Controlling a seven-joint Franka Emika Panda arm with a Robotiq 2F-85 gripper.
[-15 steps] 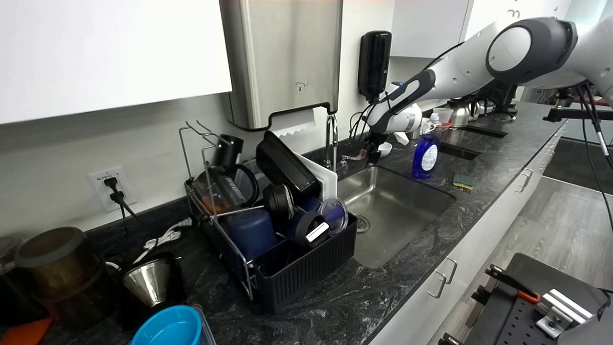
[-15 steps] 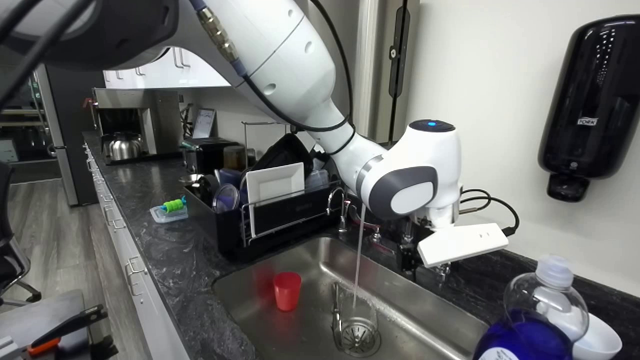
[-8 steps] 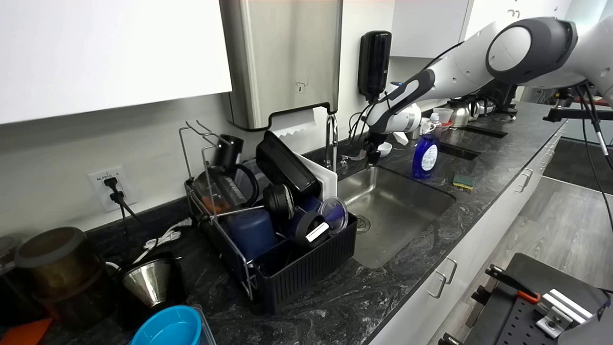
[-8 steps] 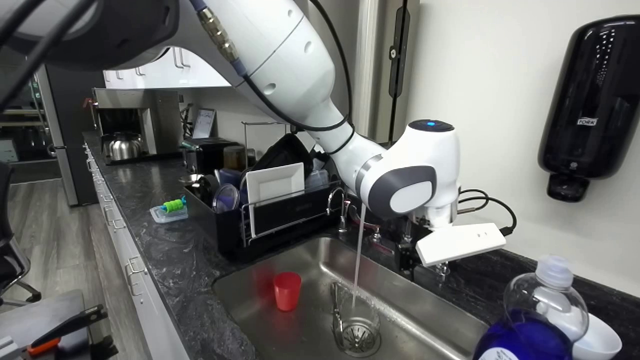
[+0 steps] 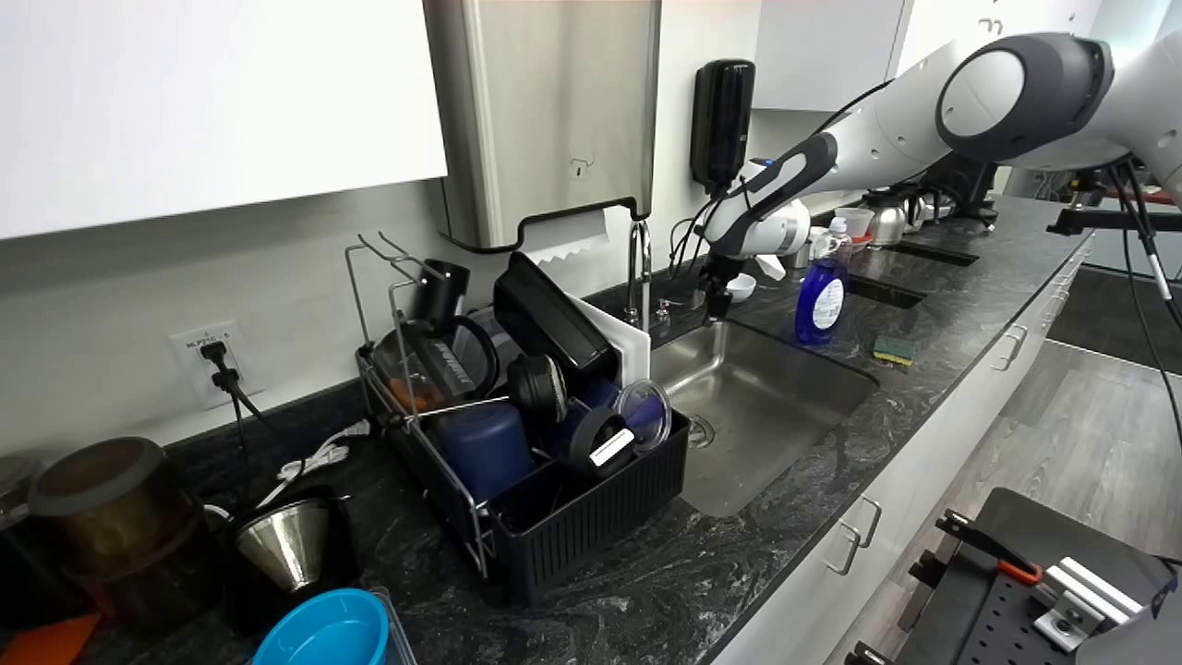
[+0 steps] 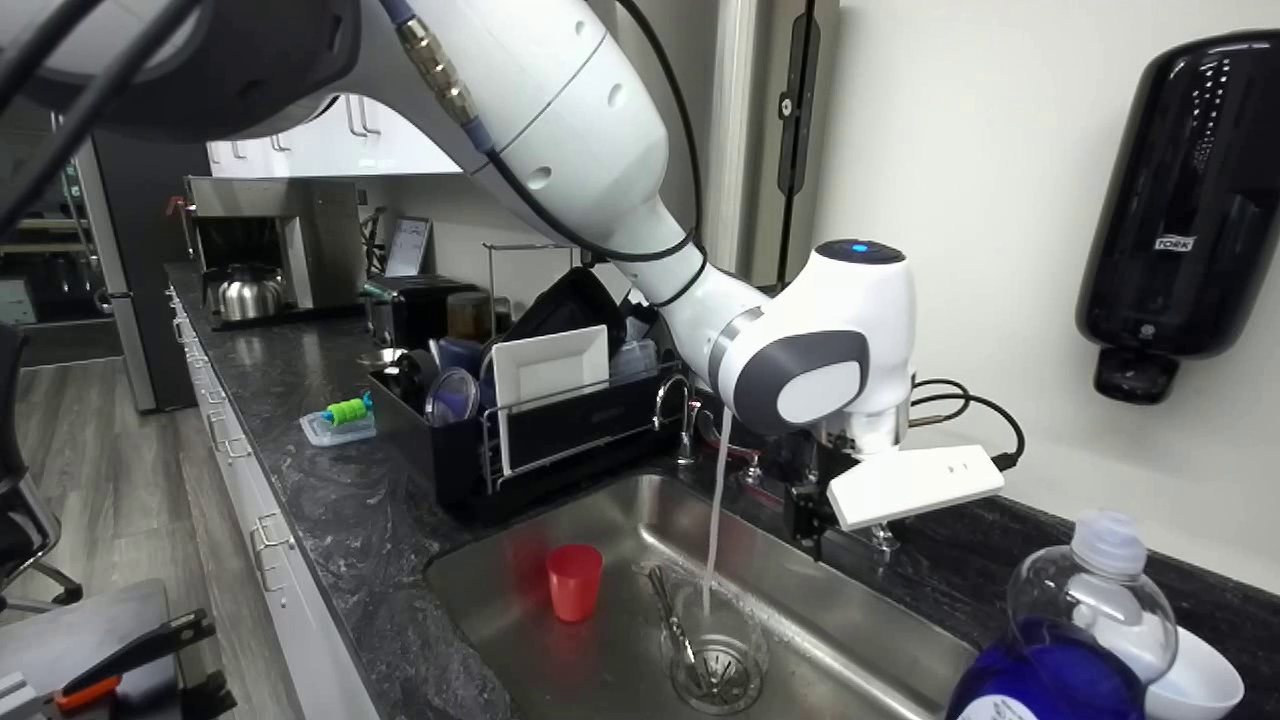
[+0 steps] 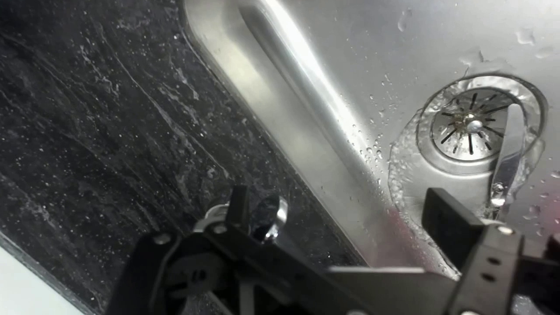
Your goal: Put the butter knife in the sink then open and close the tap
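I had the fingers (image 7: 450,227) spread near an apparent chrome tap lever (image 7: 278,218), fearing a glancing push would slip off and leave water (image 6: 714,510) running beside the butter knife (image 7: 512,157).

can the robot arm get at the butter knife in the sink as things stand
Likely yes: the open claw hangs by the sink, and no object shows on top of the butter knife, which lies partly over the drain, though water falls close to it.
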